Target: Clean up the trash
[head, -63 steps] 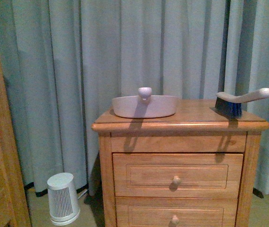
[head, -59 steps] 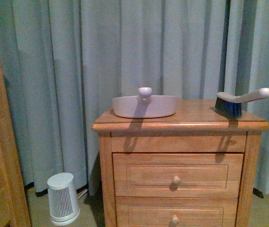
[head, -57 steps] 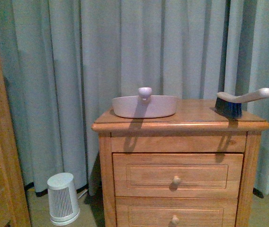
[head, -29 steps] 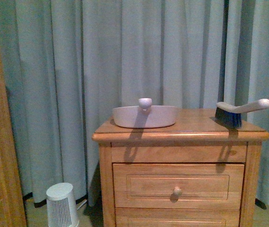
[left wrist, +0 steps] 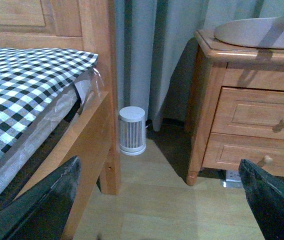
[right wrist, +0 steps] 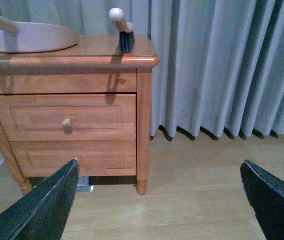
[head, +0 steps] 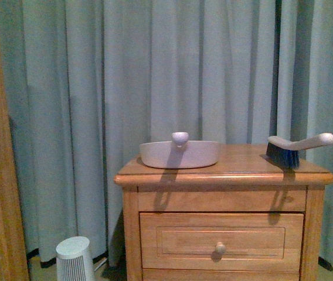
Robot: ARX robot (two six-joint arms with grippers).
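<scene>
Brush (head: 284, 151) and dustpan (head: 179, 154) (on the nightstand (head: 225, 178)) show lower — front view.

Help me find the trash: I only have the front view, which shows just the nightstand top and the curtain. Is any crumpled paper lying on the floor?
Observer: None that I can see. The right wrist view shows only wooden floor to the right of the nightstand.
Operator: And on the other side?
Observer: The left wrist view shows a bed with a checkered cover there. There is no wad on the part of it in view.
Operator: Are the grippers free?
Observer: Yes. The left gripper and the right gripper are both open and hold nothing.
</scene>
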